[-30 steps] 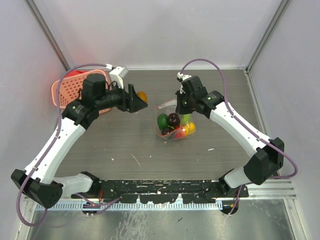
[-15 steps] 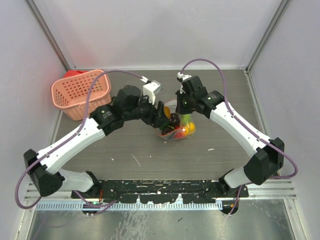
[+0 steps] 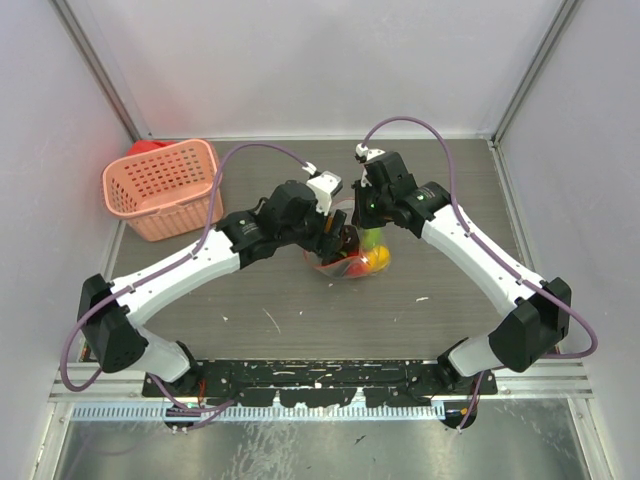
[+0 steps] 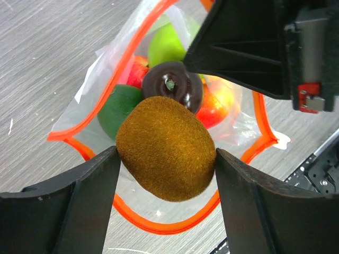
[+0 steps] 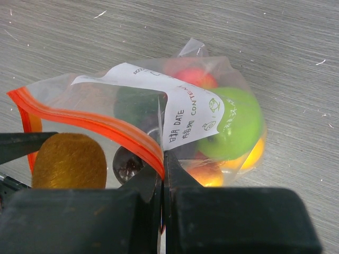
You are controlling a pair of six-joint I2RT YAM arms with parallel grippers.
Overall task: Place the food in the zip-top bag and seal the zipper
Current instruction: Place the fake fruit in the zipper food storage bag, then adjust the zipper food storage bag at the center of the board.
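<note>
A fuzzy brown kiwi (image 4: 167, 148) sits between the fingers of my left gripper (image 4: 167, 155), touching both, right above the open mouth of the zip-top bag (image 3: 352, 258). The orange zipper (image 4: 159, 226) loops wide open below it. Inside the bag lies food: a dark purple fruit (image 4: 175, 84), a dark green one (image 4: 116, 106), a light green apple (image 5: 233, 124) and red and yellow pieces. My right gripper (image 5: 162, 160) is shut on the zipper (image 5: 95, 124) at the far side of the mouth, holding that rim up. From above, the left gripper (image 3: 335, 238) faces the right gripper (image 3: 366, 212) across the bag.
A pink lattice basket (image 3: 160, 185) stands at the back left with something red (image 3: 148, 147) behind it. Grey walls close the table in on three sides. The black body of the right gripper (image 4: 243, 47) hangs close above the bag in the left wrist view.
My left arm has swung from beside the basket rightward to the bag, carrying the kiwi over the mouth. The right arm has kept still, holding the bag's rim.
</note>
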